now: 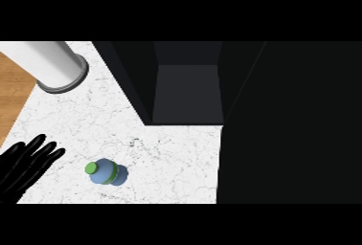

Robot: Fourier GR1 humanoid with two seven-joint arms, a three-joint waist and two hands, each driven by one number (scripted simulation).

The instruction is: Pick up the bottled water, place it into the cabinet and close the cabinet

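Head view, looking steeply down. White marbled counter [176, 158] fills the middle of what I see; a strip of wood-toned surface [14, 91] shows beyond its left edge.

My left hand [25, 165] sits at the lower left, black, fingers straight and spread, pointing up and to the right. It is open and holds nothing. Fingertips lie over the counter's left margin. My right hand is nowhere in this view.

Bottled water [106, 172]: on the counter, lower left of centre, just to the right of my left hand but apart from it, a clear gap of marble between. Seen from above it reads as a blue body with a green cap toward its left end. It looks tipped toward the left, though I cannot tell for sure whether it stands or lies.

Cabinet [187, 91]: dark, at upper centre, its opening facing me, interior grey and shadowed. Dark panels flare out on either side of the opening; the right one [290, 124] runs down the whole right side of the view and covers the counter there. The bottle is well apart from the opening, down and to the left of it.

Upper left corner: a pale cylinder with a grey rim [60, 72], resting at the counter's edge, well apart from the bottle.
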